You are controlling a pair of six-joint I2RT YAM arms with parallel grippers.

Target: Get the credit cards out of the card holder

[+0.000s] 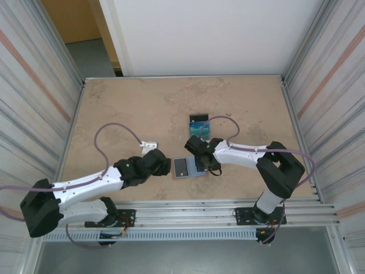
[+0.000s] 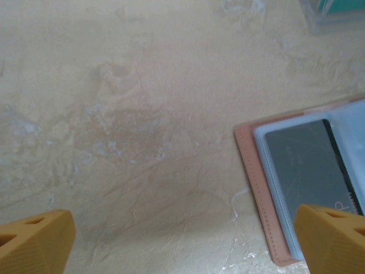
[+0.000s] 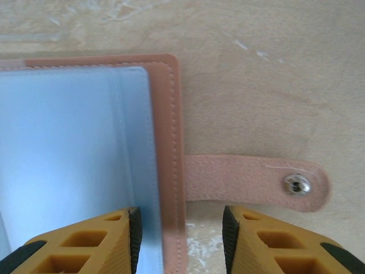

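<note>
The pinkish-brown card holder [image 1: 197, 170] lies open and flat on the table between both arms. A dark grey credit card [image 2: 308, 165] sits in its left sleeve [image 1: 181, 167]. My left gripper [image 1: 169, 165] hovers just left of the card holder [image 2: 251, 171], jaws wide open [image 2: 182, 245] over bare table. My right gripper [image 3: 181, 228] is partly open and straddles the card holder's right edge [image 3: 171, 142]. One finger is over the light-blue panel [image 3: 68, 142], the other over the table below the snap tab [image 3: 256, 182]. Nothing is gripped.
A clear upright stand [image 1: 198, 124] with teal cards stands just behind the card holder; its corner shows in the left wrist view [image 2: 336, 14]. A small white piece [image 1: 149, 145] is part of my left arm. Metal walls close in both sides.
</note>
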